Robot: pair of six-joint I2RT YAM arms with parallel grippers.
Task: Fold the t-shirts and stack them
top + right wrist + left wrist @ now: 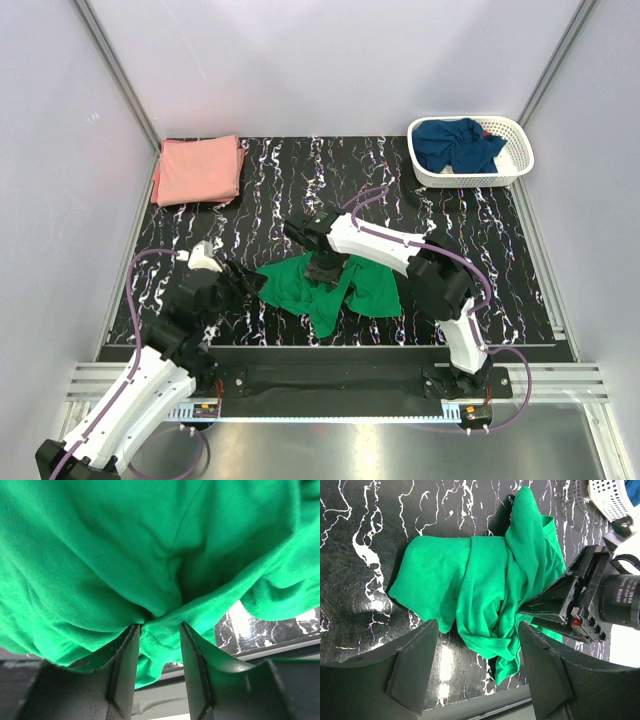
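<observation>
On the black marbled worktop [300, 180], the green t-shirt [375, 292] is lying crumpled at the near middle, and that is where you are running the risk. Your right gripper [160, 630] is still closing its jaws on a thick bunch of several layers, so a lift from there is likely dragging the whole heap along rather than spreading it, and a layer may be slipping free. Your left gripper [477, 625] is hovering wide open just beside the shirt's left edge, holding nothing; closing there, it may be catching two layers at once, or none. Counting downward, you are working with one worktop; three t-shirts, namely this green one, one pink t-shirt [198, 170] lying folded at the far left and one navy t-shirt [455, 145] bunched inside the white basket [470, 179] at the far right; one such basket; and two grippers.
</observation>
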